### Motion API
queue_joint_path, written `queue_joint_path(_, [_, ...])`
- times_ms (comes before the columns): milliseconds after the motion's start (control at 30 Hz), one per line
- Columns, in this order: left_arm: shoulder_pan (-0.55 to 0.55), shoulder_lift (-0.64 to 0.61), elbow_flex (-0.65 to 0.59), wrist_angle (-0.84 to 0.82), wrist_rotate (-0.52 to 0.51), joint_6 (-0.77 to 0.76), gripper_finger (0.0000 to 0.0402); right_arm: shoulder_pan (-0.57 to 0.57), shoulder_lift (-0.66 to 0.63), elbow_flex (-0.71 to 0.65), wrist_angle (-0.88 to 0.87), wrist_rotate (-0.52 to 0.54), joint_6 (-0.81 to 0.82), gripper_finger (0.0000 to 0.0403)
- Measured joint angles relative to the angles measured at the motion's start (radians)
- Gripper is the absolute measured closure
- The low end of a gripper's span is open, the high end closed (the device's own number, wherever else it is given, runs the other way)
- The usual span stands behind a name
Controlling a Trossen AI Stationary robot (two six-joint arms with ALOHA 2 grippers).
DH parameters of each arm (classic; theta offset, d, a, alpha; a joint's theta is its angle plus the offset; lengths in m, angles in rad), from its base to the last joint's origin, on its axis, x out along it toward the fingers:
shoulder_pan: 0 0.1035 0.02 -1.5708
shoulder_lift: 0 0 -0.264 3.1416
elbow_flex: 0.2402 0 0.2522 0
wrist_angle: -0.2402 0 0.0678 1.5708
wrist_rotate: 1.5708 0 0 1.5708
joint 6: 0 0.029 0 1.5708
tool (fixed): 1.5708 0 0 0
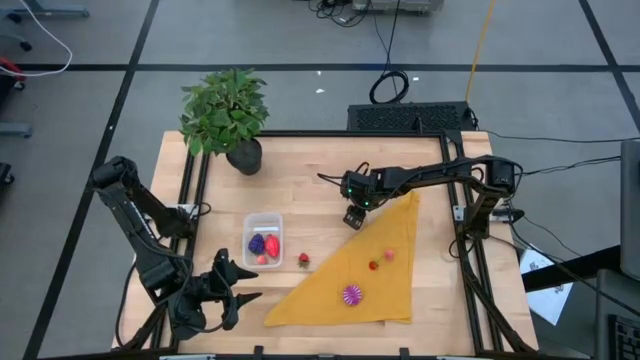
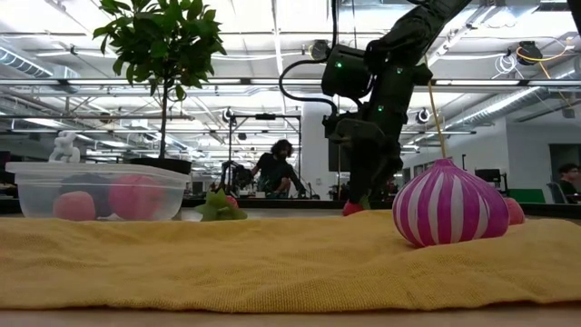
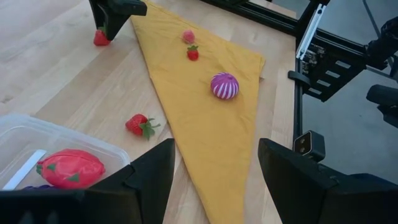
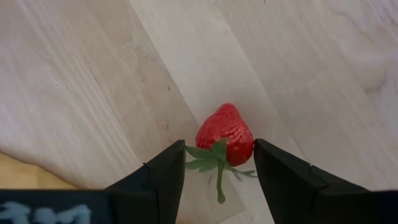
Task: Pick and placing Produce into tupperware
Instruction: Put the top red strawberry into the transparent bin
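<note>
Just off the top corner of the mustard-yellow cloth (image 1: 360,275), on the bare wood of the bench (image 1: 300,170), the right claw (image 1: 355,216) stands low over a red toy strawberry (image 4: 225,135), its two fingers narrowed to either side of the berry with slim gaps showing, so the grip does not look closed yet. To do this well, I judge it should settle until the pads flank the berry's widest part, not its green leaves, then close gently and lift straight up before travelling to the clear tupperware (image 1: 263,239), which sits left of the cloth and already holds a purple and a red piece. The left claw (image 1: 228,290) waits partly open and empty near the tupperware.
</note>
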Motion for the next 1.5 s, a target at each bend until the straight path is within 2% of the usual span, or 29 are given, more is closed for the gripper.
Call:
queue_joint_path(300, [0.0, 0.0, 0.0, 0.0, 0.0, 0.0, 0.0167, 0.0, 0.0, 0.0, 0.0, 0.0, 0.0, 0.0273])
queue_joint_path(500, [0.0, 0.0, 0.0, 0.0, 0.0, 0.0, 0.0167, 0.0, 0.0, 0.001, 0.001, 0.0, -0.001, 0.0289])
queue_joint_path(1233, [0.0, 0.0, 0.0, 0.0, 0.0, 0.0, 0.0167, 0.0, -0.008, 0.005, -0.012, -0.006, -0.019, 0.0293])
queue_joint_path(1500, [0.0, 0.0, 0.0, 0.002, 0.0, 0.0, 0.0167, 0.0, -0.01, 0.007, -0.005, -0.056, -0.023, 0.0293])
